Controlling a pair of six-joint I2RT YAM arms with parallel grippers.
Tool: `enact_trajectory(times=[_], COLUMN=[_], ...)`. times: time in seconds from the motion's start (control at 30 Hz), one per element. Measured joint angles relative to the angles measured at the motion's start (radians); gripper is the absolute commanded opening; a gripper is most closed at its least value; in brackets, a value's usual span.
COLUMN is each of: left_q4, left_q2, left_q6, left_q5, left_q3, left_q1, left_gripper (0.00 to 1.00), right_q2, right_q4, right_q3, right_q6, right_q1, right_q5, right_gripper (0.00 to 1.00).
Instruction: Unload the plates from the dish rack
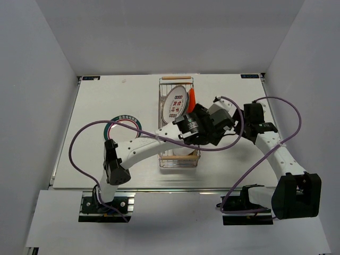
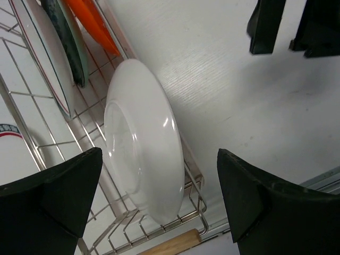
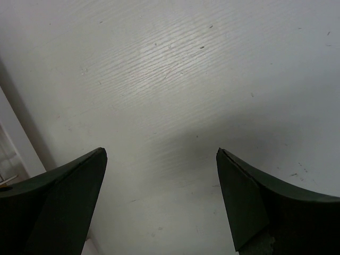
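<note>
**A:** Four plates are standing on edge in the dish rack (image 1: 178, 163), as far as we are counting. The plain white plate (image 2: 141, 143) is at the near end. Toward the far end are the plate with red marks (image 1: 176, 103), a teal plate (image 2: 66, 42) and an orange-red plate (image 2: 93, 21).

**B:** Are we missing any?

**A:** Possibly. A printed white thing (image 2: 8, 149) is peeking in at the left edge of the left wrist view, and we are not managing to tell what it is. One green-rimmed plate (image 1: 123, 124) is lying flat on the counter (image 1: 101, 95), well left of the rack.

**B:** Why are they standing like that?

**A:** The wires are propping each one upright, so we are judging that a rim is sticking up for a pinch from above.

**B:** And the two hands?

**A:** Both are gaping wide and grasping nothing. The left hand (image 2: 159, 154) is hovering over the white plate with a finger on either side, not touching, and is likely lining up for it. The right hand (image 3: 162, 154) is hanging over bare counter just right of the rack, leaving room.
</note>
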Motion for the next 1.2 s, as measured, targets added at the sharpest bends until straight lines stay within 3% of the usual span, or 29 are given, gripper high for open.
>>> enact_trajectory(times=[0.67, 0.77, 0.93, 1.03, 1.2], left_q4=[-0.192, -0.209, -0.225, -0.231, -0.243], left_q2=[0.151, 0.159, 0.159, 0.159, 0.158], left_q6=[-0.086, -0.102, -0.126, -0.14, -0.148], left_q5=[-0.183, -0.207, -0.246, -0.264, -0.304], left_q3=[0.017, 0.017, 0.024, 0.024, 0.024], left_q1=[-0.033, -0.033, -0.033, -0.033, -0.032], left_gripper=[0.98, 0.91, 0.63, 0.51, 0.39], right_q2=[-0.021, -0.03, -0.033, -0.034, -0.034], right_q4=[0.001, 0.0, 0.001, 0.001, 0.001], right_q3=[-0.039, -0.045, -0.046, -0.046, -0.047], right_q6=[0.002, 0.001, 0.001, 0.0, 0.0], right_q1=[-0.077, -0.084, -0.091, -0.095, -0.097], right_q5=[-0.034, -0.042, -0.049, -0.053, -0.056], right_gripper=[0.89, 0.89, 0.89, 0.89, 0.89])
